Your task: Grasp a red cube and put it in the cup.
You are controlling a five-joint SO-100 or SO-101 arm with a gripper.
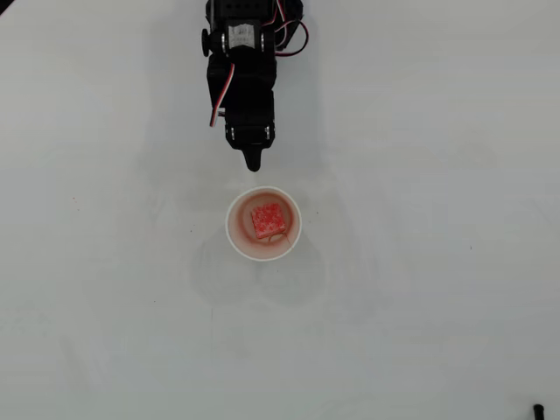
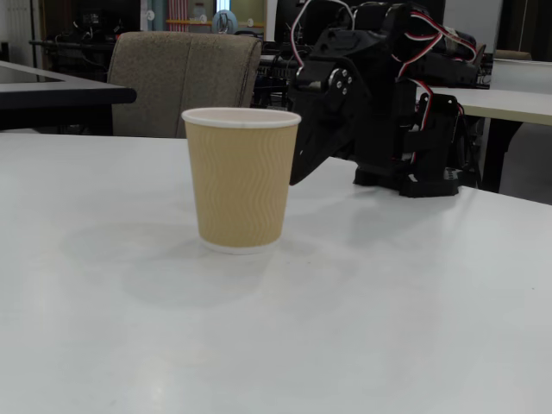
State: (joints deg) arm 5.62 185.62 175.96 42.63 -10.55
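- Table (image 2: 362, 345): white, bare in the foreground of the fixed view.
- Cup (image 2: 241, 177): upright on the table, tan ribbed wall, white rolled rim. The overhead view shows its mouth (image 1: 234, 234) as a circle.
- Red cube (image 1: 268, 218): lies on the cup's bottom, speckled top face up, slightly toward the upper right of centre in the overhead view.
- Gripper (image 1: 254, 163): just beyond the cup, apart from the rim; fingers drawn together to one dark tip, nothing between them. The fixed view shows the tip (image 2: 297, 175) pointing down behind the cup.
- Chair (image 2: 185, 78): upholstered, behind the table.

Black plastic arm (image 1: 240, 70), red-and-white cables (looped), silver screws, tapered jaws
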